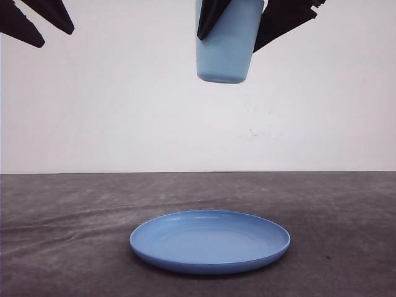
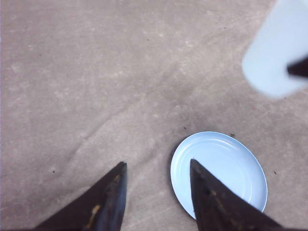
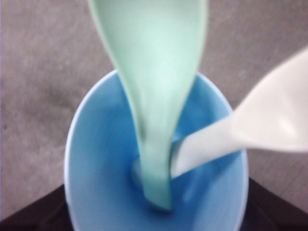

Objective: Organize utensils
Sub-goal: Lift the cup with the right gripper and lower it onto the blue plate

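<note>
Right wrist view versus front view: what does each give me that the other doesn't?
Right wrist alone looks into the cup: the green spoon and white fork stand inside it. Front alone shows the plate on the table and the left hand open, high up. Both show the cup held by the right hand.

Both grippers are showing black, tapered, wedge-shaped fingers; the left gripper's (image 2: 156, 192) fingers (image 2: 103, 204) are showing small greyish spots. The right gripper (image 1: 235, 18) is appearing equally dark.
</note>
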{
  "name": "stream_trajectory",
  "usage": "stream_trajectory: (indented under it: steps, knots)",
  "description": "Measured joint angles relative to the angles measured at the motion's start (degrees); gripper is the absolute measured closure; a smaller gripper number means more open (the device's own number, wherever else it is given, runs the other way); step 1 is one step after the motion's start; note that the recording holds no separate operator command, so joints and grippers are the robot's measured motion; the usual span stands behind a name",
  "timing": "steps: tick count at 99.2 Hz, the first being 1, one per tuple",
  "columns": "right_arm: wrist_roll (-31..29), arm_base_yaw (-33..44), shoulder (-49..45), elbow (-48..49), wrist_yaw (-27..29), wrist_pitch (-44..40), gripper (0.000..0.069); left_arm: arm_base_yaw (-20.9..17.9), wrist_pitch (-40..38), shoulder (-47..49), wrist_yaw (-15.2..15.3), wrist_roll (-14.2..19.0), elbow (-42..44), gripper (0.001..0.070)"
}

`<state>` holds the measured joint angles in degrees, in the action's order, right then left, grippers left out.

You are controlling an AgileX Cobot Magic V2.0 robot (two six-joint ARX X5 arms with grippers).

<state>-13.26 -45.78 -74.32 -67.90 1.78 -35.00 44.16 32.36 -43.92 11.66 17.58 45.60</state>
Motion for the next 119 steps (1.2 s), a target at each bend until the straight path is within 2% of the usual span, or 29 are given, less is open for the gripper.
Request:
stream_trajectory:
  steps: [29,64,89,119]
  knots:
    - [-0.57,-3.39,-0.33,7.56,2.73,4.61,0.0278,0.00,0.00,0.00,0.00,0.00,0.00,0.0474]
    - [-4.79,-7.19,-3.28,21.53,5.75,17.00,0.0281,0.00,0.02,0.00,0.00,0.00,0.00,0.0474]
    - [-5.11,-8.76,-7.72,21.94,7.06,21.81,0.0281,0.00,0.02,0.00,0.00,0.00,0.00,0.0474]
    - [-6.21,-8.96,-10.49,21.94,7.26,22.27,0.0282,0.00,0.26,0.00,0.00,0.00,0.00,0.0474]
